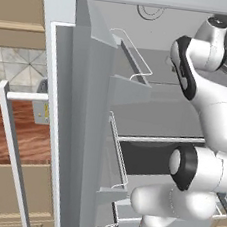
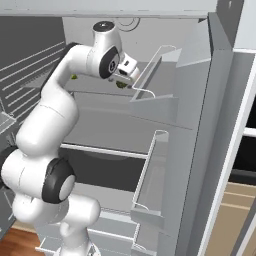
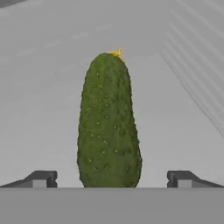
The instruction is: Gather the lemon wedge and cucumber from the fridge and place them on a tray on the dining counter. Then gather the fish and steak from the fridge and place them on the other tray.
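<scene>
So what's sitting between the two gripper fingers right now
The cucumber, lying on the pale fridge shelf, in the hand view. The gripper is open, fingers apart from its sides.

Glossy white rounded arm (image 2: 47, 120), black joint rings, small dark-fingered tool (image 3: 111, 178)

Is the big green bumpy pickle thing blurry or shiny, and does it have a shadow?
Hand view: the dark green bumpy cucumber looks sharp, with no glare and hardly any shadow on the pale grey fridge shelf; the open claw straddles it. Right base view: flat, even light, and the cucumber is a tiny dark speck.
</scene>
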You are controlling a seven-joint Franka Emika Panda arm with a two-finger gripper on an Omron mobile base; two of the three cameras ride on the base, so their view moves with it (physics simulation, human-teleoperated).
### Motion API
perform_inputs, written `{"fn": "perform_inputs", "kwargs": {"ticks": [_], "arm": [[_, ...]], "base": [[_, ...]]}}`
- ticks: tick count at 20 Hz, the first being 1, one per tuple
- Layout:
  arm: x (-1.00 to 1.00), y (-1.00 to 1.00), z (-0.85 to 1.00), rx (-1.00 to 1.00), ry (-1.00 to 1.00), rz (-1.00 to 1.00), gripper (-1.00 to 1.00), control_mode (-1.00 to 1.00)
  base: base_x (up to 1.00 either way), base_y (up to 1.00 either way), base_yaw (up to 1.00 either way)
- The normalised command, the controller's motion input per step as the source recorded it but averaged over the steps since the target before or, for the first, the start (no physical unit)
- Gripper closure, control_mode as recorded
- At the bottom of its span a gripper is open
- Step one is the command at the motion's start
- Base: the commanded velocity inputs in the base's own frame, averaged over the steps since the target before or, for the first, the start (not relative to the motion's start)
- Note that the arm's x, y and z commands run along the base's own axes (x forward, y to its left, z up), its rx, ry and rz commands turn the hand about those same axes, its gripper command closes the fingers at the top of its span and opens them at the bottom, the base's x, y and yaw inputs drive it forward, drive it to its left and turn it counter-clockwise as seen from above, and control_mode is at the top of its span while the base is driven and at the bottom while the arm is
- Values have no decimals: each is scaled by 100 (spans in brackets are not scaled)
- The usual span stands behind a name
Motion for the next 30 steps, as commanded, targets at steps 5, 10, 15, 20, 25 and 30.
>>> {"fn": "perform_inputs", "kwargs": {"ticks": [5,10,15,20,25,30], "arm": [[51,-8,-16,0,7,0,-100,-100],[26,-1,-17,0,3,0,-100,-100],[14,0,-20,0,1,0,100,-100],[3,0,-18,0,1,0,100,-100],[0,0,-45,0,-5,0,100,-100],[0,0,-46,0,-12,3,100,-100]], "base": [[0,0,0],[0,0,0],[0,0,0],[0,0,0],[0,0,0],[0,0,0]]}}
